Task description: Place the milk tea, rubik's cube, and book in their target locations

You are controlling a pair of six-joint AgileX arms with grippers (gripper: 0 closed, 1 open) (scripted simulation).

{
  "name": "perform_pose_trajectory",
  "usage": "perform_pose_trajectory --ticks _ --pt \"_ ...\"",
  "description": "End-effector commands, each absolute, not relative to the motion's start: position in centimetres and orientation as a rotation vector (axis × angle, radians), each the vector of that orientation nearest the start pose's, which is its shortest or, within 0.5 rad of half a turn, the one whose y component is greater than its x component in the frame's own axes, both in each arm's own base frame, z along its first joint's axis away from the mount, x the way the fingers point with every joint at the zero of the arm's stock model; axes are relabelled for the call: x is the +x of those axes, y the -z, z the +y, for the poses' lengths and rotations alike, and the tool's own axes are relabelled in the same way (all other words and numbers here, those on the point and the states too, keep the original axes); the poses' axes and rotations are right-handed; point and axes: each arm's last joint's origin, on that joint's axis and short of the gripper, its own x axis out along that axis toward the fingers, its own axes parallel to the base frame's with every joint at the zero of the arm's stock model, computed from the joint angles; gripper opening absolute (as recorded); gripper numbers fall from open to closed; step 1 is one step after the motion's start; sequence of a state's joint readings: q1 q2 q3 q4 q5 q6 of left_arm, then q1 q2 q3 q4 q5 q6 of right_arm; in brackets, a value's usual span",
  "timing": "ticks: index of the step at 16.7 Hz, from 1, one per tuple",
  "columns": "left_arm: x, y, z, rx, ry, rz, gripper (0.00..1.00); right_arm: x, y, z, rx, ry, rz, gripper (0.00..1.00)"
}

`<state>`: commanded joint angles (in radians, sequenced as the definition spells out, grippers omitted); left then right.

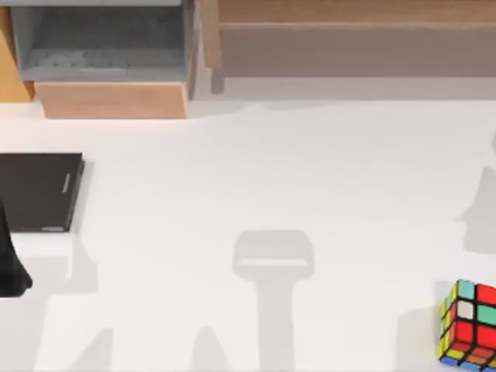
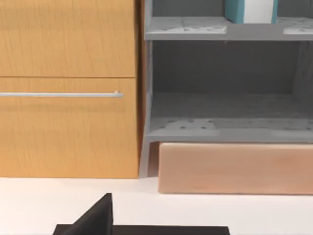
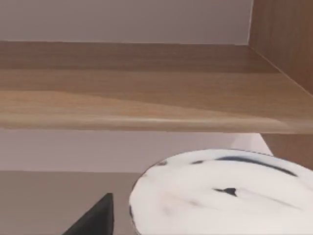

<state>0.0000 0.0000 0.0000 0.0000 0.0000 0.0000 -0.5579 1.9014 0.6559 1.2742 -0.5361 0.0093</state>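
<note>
While my right gripper's state is unclear, the milk tea lid [image 3: 220,193] sits just under its wrist camera near a wooden shelf [image 3: 146,88]. Cube [image 1: 469,325] waits at 4 o'clock; book [image 2: 250,11] shelved. Risk: cup clipping the shelf edge. Left arm [image 1: 12,267] parked at 9.

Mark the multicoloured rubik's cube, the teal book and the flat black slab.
Black-edged, multicoloured rubik's cube [image 1: 470,324]: top view, on its red-stickered face.
Teal-covered book [image 2: 251,11]: left wrist view, on its white page edges, upper shelf.
Flat black slab [image 1: 37,191]: top view, on its top face, table's left side.
</note>
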Motion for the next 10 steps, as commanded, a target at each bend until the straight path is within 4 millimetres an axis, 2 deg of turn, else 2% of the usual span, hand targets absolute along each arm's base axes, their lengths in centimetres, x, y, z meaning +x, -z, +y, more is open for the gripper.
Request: perform_pose_trajectory --ticks 3,5,7,10 --pt "10.6 -16.0 -0.1 0.000 0.000 0.000 1.00 31.6 -16.0 -15.6 -0.020 -0.042 -0.031 1.00" --pt "10.6 -16.0 -0.1 0.000 0.000 0.000 1.00 33.2 -17.5 -14.0 -0.002 -0.093 -0.019 1.00" --pt "10.6 -16.0 -0.1 0.000 0.000 0.000 1.00 34.8 -18.8 -11.8 0.039 -0.153 0.025 1.00" --pt "10.6 -16.0 -0.1 0.000 0.000 0.000 1.00 36.5 -20.1 -7.3 0.136 -0.239 0.169 1.00"
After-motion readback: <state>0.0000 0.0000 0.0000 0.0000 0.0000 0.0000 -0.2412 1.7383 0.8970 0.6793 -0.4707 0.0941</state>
